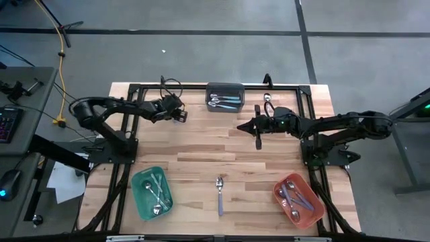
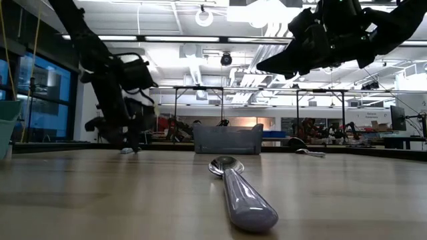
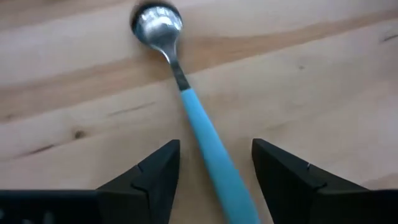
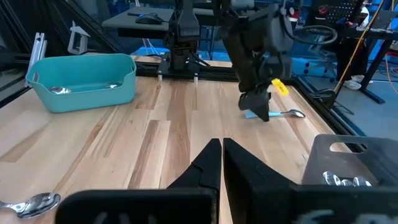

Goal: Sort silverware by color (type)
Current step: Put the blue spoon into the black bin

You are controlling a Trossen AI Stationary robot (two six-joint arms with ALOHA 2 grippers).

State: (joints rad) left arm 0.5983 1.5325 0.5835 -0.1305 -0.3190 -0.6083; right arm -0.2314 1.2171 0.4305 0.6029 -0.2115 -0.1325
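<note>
Where light plank table meets far edge: left gripper spread wide astride blue-handled spoon, ungrasped; right gripper clenched, empty; workshop benches behind.

Glossy metal spoon, matt wooden table

The left arm reaches across the table's far left side, its left gripper low over the wood with fingers spread wide. The right arm stretches in from the right, its right gripper raised, fingers pressed together.
</note>
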